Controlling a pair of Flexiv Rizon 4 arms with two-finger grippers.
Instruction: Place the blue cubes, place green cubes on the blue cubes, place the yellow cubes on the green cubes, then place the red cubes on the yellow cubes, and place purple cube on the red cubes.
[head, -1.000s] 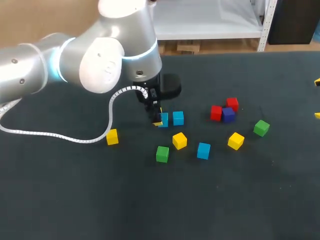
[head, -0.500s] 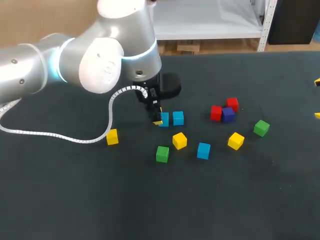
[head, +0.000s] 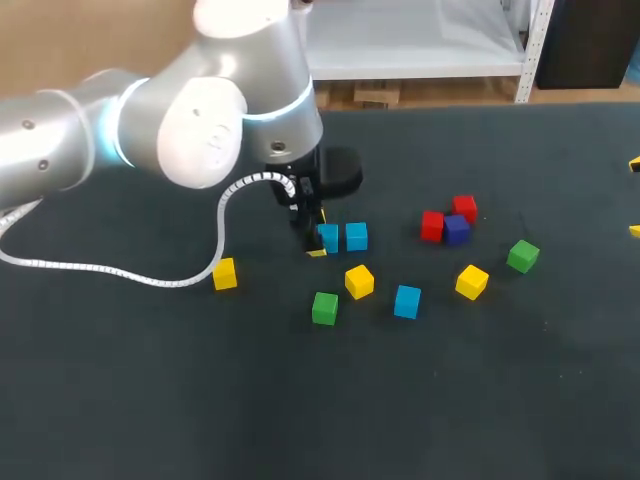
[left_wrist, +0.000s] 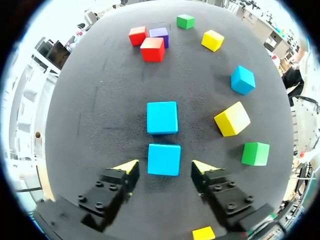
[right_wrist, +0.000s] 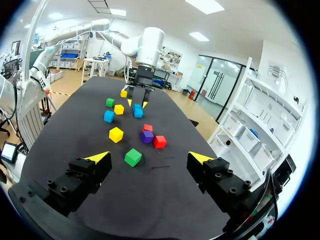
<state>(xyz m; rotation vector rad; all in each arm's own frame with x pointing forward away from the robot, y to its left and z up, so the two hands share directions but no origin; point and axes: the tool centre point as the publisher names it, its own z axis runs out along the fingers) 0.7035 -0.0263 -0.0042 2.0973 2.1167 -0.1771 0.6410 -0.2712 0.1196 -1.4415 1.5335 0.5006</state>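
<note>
Gap on each side of blue cube (left_wrist: 164, 159) inside the wide-open left gripper (left_wrist: 165, 167). Second blue cube (left_wrist: 162, 117) just to its right. Right gripper (right_wrist: 148, 157) open too, far from cubes.

2 blue cubes (left_wrist: 162, 117) lie side by side.

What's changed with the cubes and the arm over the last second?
The left gripper appears to have spread its fingers and let go of the near blue cube. The cube now sits free between them, beside the second blue cube, and shows more fully from the head view. The arm itself has hardly shifted, and all the other cubes lie where they were.
</note>
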